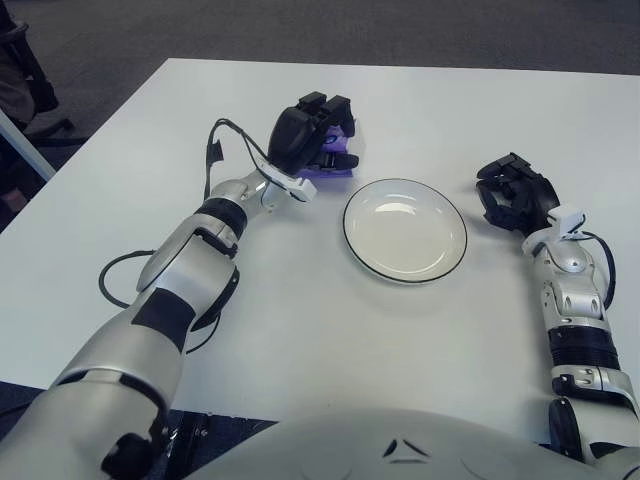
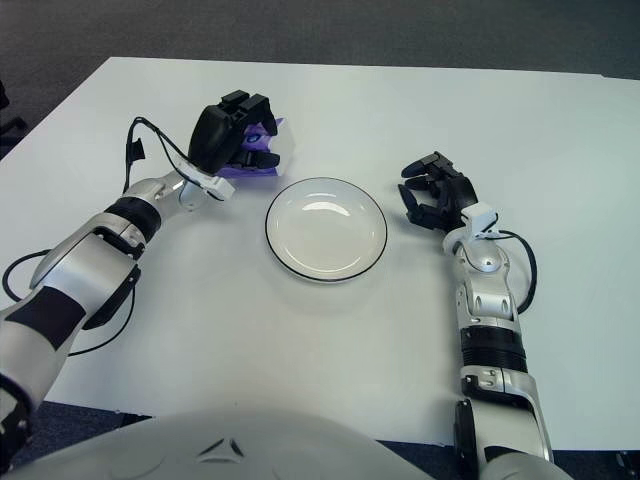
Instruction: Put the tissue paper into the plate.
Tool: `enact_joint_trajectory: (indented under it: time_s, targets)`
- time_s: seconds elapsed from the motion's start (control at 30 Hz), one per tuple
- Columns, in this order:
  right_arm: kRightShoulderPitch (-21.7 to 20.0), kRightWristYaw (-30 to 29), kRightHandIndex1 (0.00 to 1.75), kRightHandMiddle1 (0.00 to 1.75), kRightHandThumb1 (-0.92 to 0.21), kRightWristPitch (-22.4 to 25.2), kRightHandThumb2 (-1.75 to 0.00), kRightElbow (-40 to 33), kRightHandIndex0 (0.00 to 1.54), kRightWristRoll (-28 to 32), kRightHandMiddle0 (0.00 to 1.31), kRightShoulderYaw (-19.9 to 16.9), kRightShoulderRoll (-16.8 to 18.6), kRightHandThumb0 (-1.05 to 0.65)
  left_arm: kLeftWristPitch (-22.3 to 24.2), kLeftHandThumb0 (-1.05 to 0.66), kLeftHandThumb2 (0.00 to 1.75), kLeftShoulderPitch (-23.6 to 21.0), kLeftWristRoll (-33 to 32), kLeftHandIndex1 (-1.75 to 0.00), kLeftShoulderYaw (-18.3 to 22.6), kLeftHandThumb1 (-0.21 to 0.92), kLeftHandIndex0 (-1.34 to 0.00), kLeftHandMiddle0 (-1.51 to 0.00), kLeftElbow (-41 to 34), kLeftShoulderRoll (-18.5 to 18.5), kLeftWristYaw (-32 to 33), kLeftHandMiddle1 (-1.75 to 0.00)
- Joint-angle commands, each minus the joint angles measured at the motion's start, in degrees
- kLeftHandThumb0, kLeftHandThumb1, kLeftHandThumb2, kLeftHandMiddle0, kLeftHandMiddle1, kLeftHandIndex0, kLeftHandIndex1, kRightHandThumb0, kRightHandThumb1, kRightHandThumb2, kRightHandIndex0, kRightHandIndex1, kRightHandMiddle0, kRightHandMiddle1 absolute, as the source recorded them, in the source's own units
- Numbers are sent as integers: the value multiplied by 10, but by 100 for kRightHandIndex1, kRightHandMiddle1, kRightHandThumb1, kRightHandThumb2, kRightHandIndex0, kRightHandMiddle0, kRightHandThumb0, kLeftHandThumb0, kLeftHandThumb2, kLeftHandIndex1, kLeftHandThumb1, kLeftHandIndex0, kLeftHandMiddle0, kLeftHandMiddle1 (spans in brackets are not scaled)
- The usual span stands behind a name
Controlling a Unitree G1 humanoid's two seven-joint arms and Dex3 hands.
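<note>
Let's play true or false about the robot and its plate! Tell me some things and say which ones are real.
1. The plate has nothing in it. True.
2. The left hand is over a purple tissue pack. True.
3. The tissue pack sits to the right of the plate. False: it is to the plate's left, a little farther back on the table.
4. The right hand is holding the plate. False: it shows beside the plate on its right, apart from the rim, holding nothing.
5. The plate's rim is dark. True.
</note>
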Motion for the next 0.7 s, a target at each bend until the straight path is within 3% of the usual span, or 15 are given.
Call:
enact_joint_trajectory:
  time_s: [0.0,0.43,0.67]
  targets:
    - [52,9,148,141,-65,47,-71,58,61,-14,40,15,4,-1,-8,-32,51,-30,16,-175,-2,92,-70,-99,-22,10,36,-175]
    - [52,12,148,140,-65,46,-70,59,60,-15,41,15,2,-1,-27,-32,51,-47,62,-175,-7,92,-74,-105,-90,19,112,-175]
    - [51,11,148,140,-65,49,-70,57,60,-16,41,17,2,-1,-71,-31,51,-48,82,-175,-10,92,-76,-108,-120,17,146,-175]
